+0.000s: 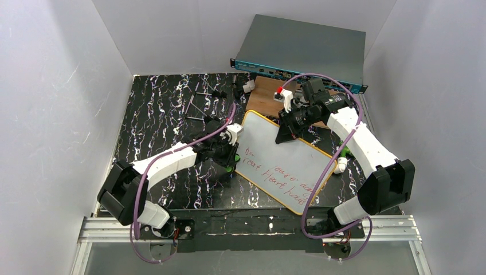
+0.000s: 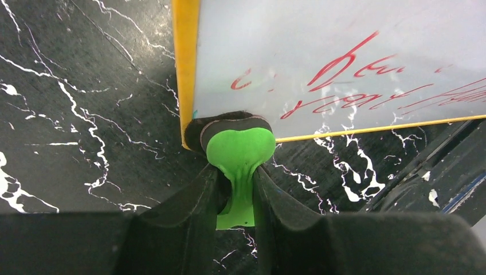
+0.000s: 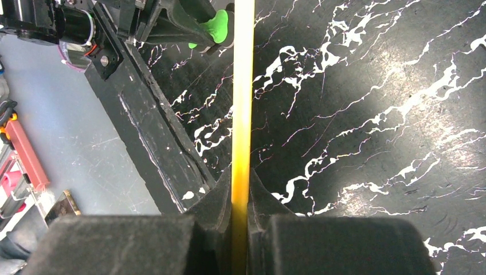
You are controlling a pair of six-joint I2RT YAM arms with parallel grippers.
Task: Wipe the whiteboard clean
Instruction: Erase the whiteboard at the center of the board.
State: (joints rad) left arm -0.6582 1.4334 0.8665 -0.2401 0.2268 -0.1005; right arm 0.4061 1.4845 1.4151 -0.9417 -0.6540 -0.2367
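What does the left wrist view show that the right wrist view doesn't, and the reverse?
Only left wrist: the face of the whiteboard, with red writing. Only right wrist: the right gripper clamped on the yellow frame, seen edge-on. Both: the left gripper pinching the green eraser at the frame, and the black marbled table.

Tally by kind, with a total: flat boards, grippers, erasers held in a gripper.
Flat boards: 2 (whiteboard, wooden board)
Grippers: 2 (left gripper, right gripper)
Held erasers: 1 (green eraser, in the left gripper)
Total: 5
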